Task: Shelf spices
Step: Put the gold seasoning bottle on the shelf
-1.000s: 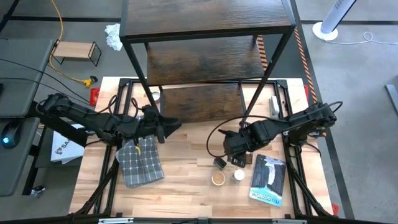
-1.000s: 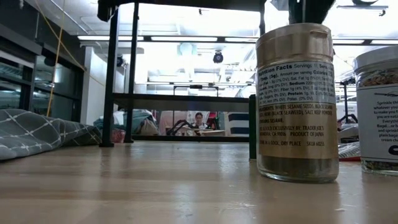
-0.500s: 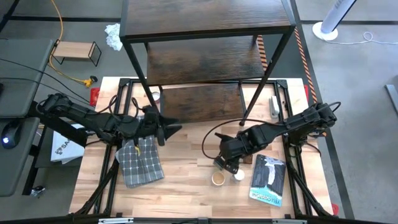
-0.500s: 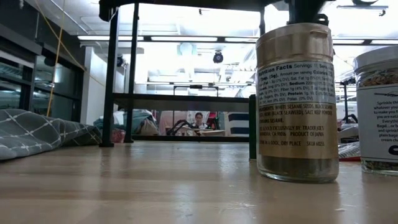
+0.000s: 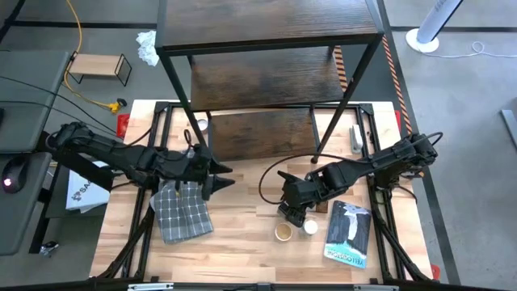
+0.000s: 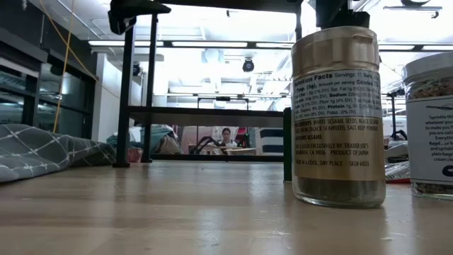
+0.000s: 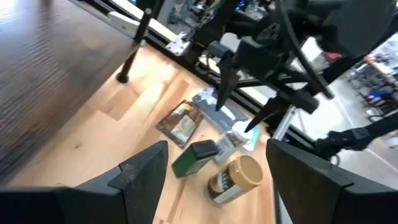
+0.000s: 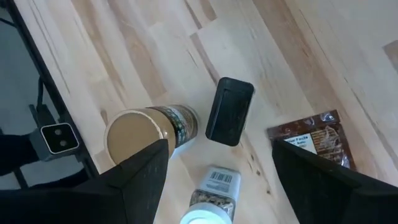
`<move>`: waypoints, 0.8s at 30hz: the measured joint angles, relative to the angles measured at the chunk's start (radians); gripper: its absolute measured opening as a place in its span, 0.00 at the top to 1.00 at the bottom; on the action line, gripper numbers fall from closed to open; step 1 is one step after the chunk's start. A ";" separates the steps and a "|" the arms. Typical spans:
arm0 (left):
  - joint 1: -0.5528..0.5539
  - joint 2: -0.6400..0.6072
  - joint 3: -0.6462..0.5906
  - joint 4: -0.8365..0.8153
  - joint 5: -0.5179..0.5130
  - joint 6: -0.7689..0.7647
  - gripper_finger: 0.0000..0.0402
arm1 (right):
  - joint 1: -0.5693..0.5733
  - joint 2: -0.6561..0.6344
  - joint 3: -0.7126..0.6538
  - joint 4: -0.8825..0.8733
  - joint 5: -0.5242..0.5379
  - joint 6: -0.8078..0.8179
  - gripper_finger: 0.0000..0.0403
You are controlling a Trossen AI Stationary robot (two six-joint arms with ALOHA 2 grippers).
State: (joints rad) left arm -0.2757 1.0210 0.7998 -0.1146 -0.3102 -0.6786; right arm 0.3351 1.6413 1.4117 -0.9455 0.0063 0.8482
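Note:
Several spices stand together on the table's near right part: a tan-lidded round canister (image 5: 283, 233) (image 8: 140, 133), a white-capped jar (image 5: 310, 228) (image 8: 208, 198) and a dark tin (image 8: 229, 111) standing upright. My right gripper (image 5: 289, 212) (image 8: 230, 186) hovers open just above them, touching none. My left gripper (image 5: 226, 175) (image 7: 224, 180) is open in the air at mid-table, over the far edge of a grey cloth, pointing toward the spices. The tall dark-wood shelf (image 5: 271, 48) stands at the table's far side on its thin black legs.
A blue-and-white book (image 5: 347, 234) lies right of the spices, and a brown packet (image 8: 308, 140) lies beside the tin. The grey checked cloth (image 5: 182, 208) lies on the near left. Shelf legs (image 5: 317, 153) come down on the table. A small light-wood stand (image 5: 97, 66) sits off the table.
My right gripper has moved toward the table's left and near edge, ending over the dark tin and the other spices. My left gripper has shifted slightly toward the near edge. The spices have stayed where they were.

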 joint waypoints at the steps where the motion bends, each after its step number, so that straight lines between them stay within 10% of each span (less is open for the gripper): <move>1: 0.005 0.000 0.000 0.012 0.011 0.003 0.33 | 0.002 0.000 0.000 0.000 -0.005 -0.002 0.30; 9: 0.020 0.000 0.000 0.108 0.099 0.086 0.33 | 0.021 0.000 0.001 -0.002 -0.087 -0.128 0.30; 24: -0.056 0.139 0.079 -0.224 0.146 0.079 0.35 | 0.055 0.044 0.001 0.171 -0.027 -0.374 0.30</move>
State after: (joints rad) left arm -0.3315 1.1597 0.8792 -0.3389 -0.1638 -0.5996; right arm 0.3900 1.6855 1.4128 -0.7747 -0.0202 0.4739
